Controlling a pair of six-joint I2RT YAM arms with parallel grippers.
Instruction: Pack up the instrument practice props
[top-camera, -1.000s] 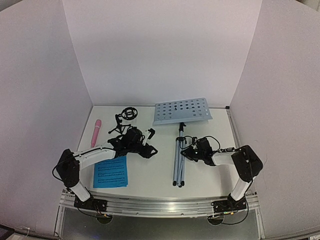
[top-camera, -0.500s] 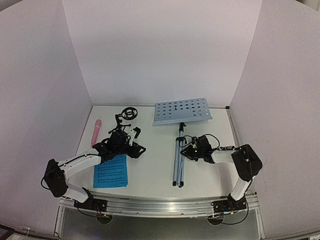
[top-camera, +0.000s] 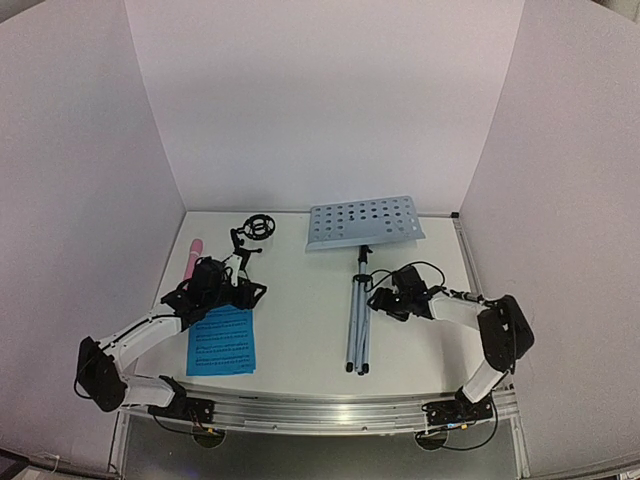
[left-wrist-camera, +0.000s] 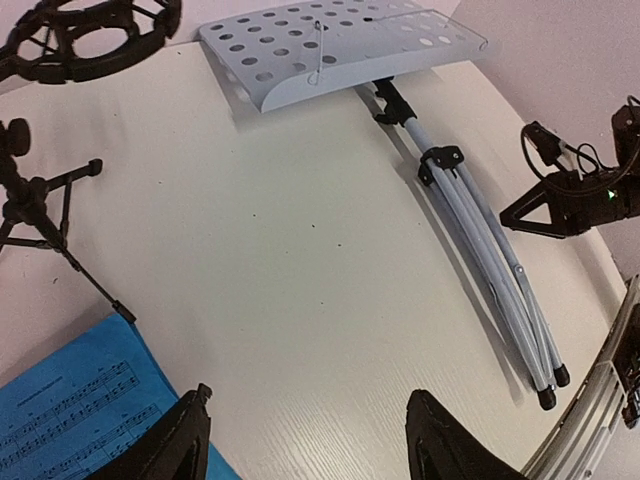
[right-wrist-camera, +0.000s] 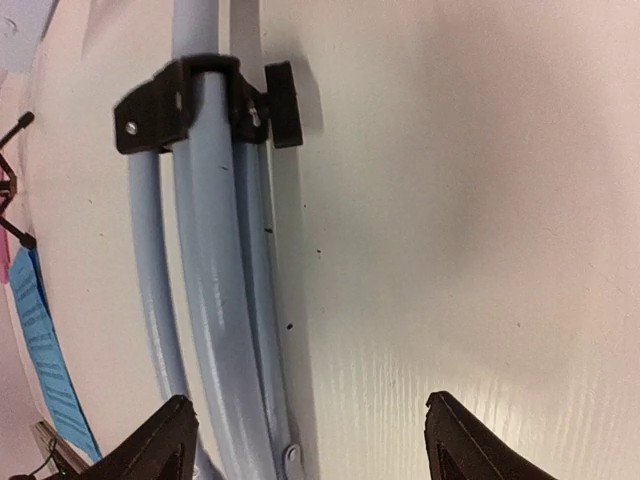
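The pink microphone (top-camera: 190, 262) lies at the left edge of the table. The black mic stand (top-camera: 250, 235) (left-wrist-camera: 40, 205) lies beside it, ring mount (left-wrist-camera: 90, 35) at the far end. The blue sheet-music pages (top-camera: 222, 340) (left-wrist-camera: 70, 415) lie flat near the front left. My left gripper (top-camera: 250, 293) (left-wrist-camera: 310, 400) hovers open at their far right corner, over bare table. The pale perforated music stand (top-camera: 364, 221) (left-wrist-camera: 340, 45) lies flat, its silver legs (top-camera: 357, 320) (right-wrist-camera: 215, 280) folded together. My right gripper (top-camera: 377, 301) (right-wrist-camera: 307, 402) stands open, the legs under its left jaw, not pinched.
White walls close in the table on three sides. A metal rail (top-camera: 320, 410) runs along the near edge by the arm bases. A black clamp collar (right-wrist-camera: 200, 100) with a knob binds the legs just ahead of my right gripper.
My right gripper has opened and let go of the tripod legs. My left arm has swung left and back, from mid-table to the far corner of the blue pages.
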